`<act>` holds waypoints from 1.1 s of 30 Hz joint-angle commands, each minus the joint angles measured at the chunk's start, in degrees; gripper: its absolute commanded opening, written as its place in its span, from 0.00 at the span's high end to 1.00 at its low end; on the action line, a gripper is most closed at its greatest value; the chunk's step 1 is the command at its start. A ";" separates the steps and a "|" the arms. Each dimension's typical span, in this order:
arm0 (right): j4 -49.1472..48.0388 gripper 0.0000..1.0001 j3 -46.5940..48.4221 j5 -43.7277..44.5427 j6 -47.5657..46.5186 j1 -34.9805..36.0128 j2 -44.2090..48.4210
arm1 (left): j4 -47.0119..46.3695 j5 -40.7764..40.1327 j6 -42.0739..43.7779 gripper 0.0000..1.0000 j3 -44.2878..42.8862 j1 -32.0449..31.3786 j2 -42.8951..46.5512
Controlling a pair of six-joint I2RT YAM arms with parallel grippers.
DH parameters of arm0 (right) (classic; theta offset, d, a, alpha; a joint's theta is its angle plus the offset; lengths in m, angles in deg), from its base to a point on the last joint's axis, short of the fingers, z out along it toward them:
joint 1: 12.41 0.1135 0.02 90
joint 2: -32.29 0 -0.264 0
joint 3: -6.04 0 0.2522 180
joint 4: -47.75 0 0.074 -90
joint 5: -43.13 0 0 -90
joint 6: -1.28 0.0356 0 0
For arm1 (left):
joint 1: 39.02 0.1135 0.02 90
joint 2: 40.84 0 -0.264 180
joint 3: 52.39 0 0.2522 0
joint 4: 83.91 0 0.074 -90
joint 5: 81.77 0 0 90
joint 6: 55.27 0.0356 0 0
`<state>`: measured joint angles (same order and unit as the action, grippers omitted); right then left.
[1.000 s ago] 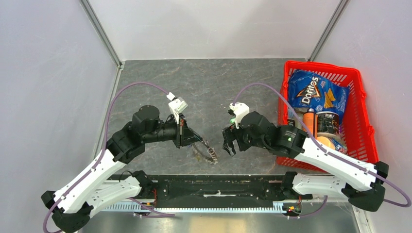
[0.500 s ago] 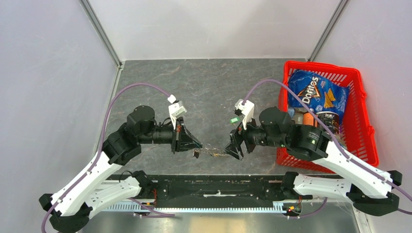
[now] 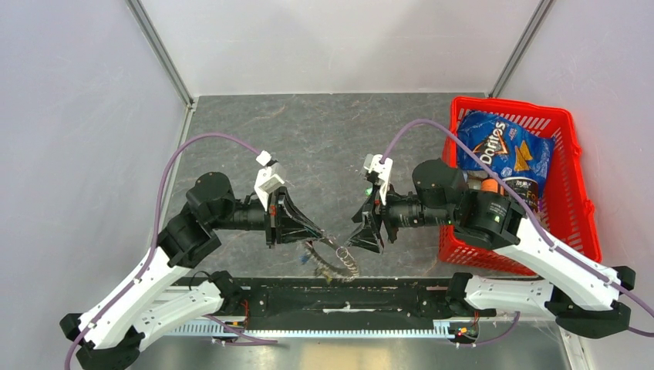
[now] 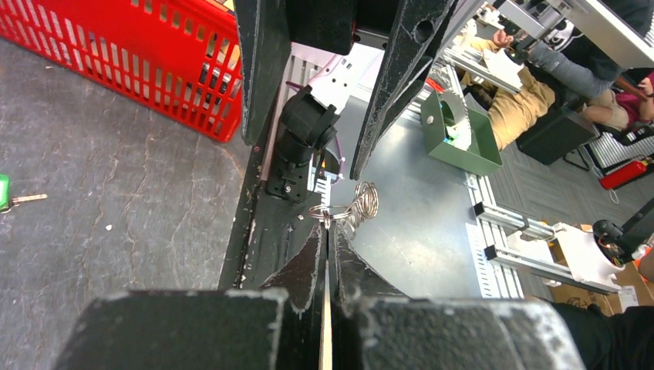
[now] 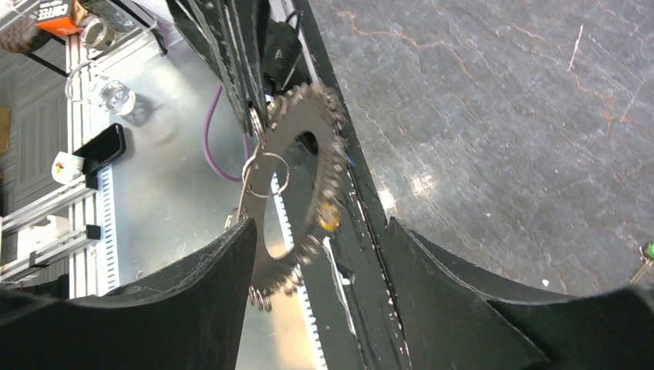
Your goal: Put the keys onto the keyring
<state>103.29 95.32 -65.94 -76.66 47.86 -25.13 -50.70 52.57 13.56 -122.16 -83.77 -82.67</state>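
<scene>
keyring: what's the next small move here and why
Probably ease the right gripper forward and close it on the keyring. Its fingers stand open either side of the ring, which dangles from the shut left gripper by a small split ring. The green key lies loose on the table, so the ring likely needs steadying first.
</scene>
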 commanded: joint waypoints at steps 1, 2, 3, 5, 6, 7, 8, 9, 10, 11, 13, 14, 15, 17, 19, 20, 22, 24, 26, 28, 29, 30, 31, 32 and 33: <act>-4.45 0.30 3.68 -3.65 -1.17 0.29 -0.10 | -7.50 3.51 -2.03 0.98 0.35 -0.03 0.82; -4.87 0.30 3.90 -3.88 -0.92 0.29 0.02 | -7.80 3.64 -2.18 0.98 0.42 -0.07 0.93; -5.14 0.31 4.08 -4.08 -0.82 0.28 0.15 | -8.12 3.67 -2.24 0.98 0.46 -0.06 0.93; -5.80 0.31 4.33 -3.83 -0.49 0.28 0.49 | -8.98 3.99 -2.67 0.98 0.63 -0.02 0.84; -6.06 0.31 4.41 -3.44 -0.32 0.29 0.78 | -9.45 4.08 -2.89 0.98 0.64 -0.03 0.74; -6.35 0.31 4.45 -2.61 -0.07 0.26 1.01 | -9.70 4.10 -2.91 0.98 0.58 -0.07 0.68; -6.44 0.31 4.61 -1.56 0.07 0.29 1.19 | -10.07 4.23 -2.89 0.98 0.55 -0.07 0.59; -6.53 0.31 4.68 -0.78 0.26 0.29 1.39 | -10.41 4.43 -2.91 0.98 0.60 -0.07 0.53; -6.54 0.31 4.87 0.08 0.38 0.28 1.51 | -10.72 4.65 -2.91 0.98 0.55 -0.07 0.40; -6.54 0.31 4.96 0.95 0.60 0.24 1.61 | -10.97 4.83 -2.90 0.98 0.55 -0.04 0.40; -6.49 0.31 5.24 3.77 1.26 0.28 1.57 | -11.34 5.10 -2.91 0.98 0.55 -0.06 0.28; -6.45 0.31 5.34 5.17 1.60 0.23 1.52 | -11.44 5.27 -2.91 0.98 0.64 -0.05 0.30; -6.45 0.31 5.33 6.84 1.94 0.29 1.53 | -11.53 5.39 -2.89 0.98 0.64 -0.05 0.40; -6.47 0.31 5.42 10.41 2.77 0.29 1.29 | -11.77 5.60 -2.91 0.98 0.77 -0.07 0.59; -6.21 0.31 5.50 14.78 3.75 0.28 0.73 | -11.80 5.76 -2.76 0.98 0.89 -0.03 0.82; -5.68 0.30 5.76 17.86 4.43 0.29 0.10 | -11.80 5.86 -2.52 0.98 1.06 -0.07 0.94; -4.03 0.30 6.41 24.08 5.65 0.28 -1.86 | -11.80 5.93 -2.34 0.98 1.40 -0.07 1.25; -1.89 0.30 7.18 30.88 7.17 0.21 -4.71 | -11.88 6.21 -2.12 0.98 1.75 -0.07 1.55; -0.47 0.29 7.40 35.31 8.27 0.14 -7.69 | -12.13 6.24 -1.95 0.98 2.25 -0.07 2.03; -0.30 0.28 7.19 37.96 9.74 0.10 -10.19 | -12.70 6.71 -1.95 0.98 2.65 -0.05 2.29; -0.30 0.28 6.96 39.32 10.52 0.12 -11.47 | -12.83 6.93 -1.88 0.98 2.74 -0.07 2.52; -0.22 0.27 6.79 40.61 11.60 0.02 -12.75 | -13.08 7.19 -1.84 0.98 2.90 -0.07 2.69; -0.21 0.26 6.59 41.73 12.36 -0.24 -13.78 | -13.39 7.46 -1.88 0.98 3.00 -0.07 2.83; -0.21 0.26 6.35 42.79 13.18 -0.39 -14.97 | -13.62 7.91 -1.82 0.98 3.09 -0.07 2.96; -0.09 0.26 6.06 43.89 14.14 -0.64 -16.03 | -13.94 8.27 -1.77 0.98 3.18 -0.03 3.13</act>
<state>102.27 101.25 -30.99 -67.18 47.77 -38.53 -59.42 57.94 12.27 -118.73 -83.77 -80.83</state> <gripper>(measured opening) 0.736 0.033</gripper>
